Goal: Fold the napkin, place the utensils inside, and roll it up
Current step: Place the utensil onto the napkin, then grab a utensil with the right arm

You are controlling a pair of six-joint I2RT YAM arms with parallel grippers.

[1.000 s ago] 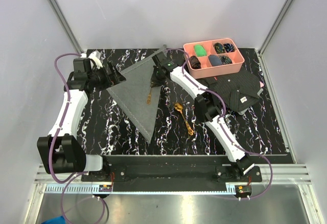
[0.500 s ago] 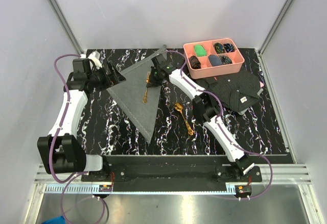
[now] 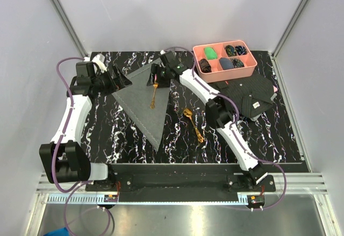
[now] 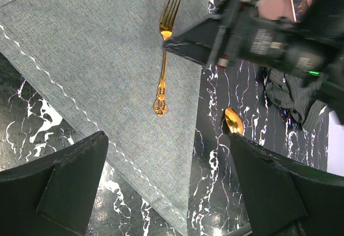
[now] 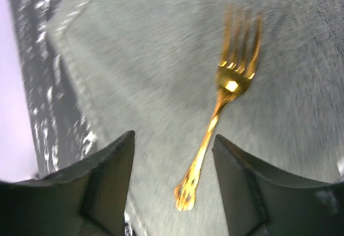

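Note:
The grey napkin (image 3: 141, 99) lies folded into a triangle on the black marbled table (image 3: 107, 128). The gold fork (image 3: 154, 95) rests flat on it, near its right edge. My right gripper (image 3: 156, 76) hovers open just past the fork. In the right wrist view the fork (image 5: 223, 112) lies free on the napkin (image 5: 150, 58), its handle end below the gap of the open right gripper (image 5: 173, 139). The gold spoon (image 3: 192, 123) lies on the bare table right of the napkin. My left gripper (image 3: 122, 80) hangs wide open over the napkin's left corner, and the left wrist view shows the fork (image 4: 163, 58).
A pink tray (image 3: 226, 76) with small dark and green items stands at the back right. A black patterned cloth (image 3: 250, 93) with a white tag lies in front of it. White walls close in the table on three sides.
My right gripper has moved back and left over the napkin and opened. The fork has left its fingers and now lies on the napkin. The left arm has not moved.

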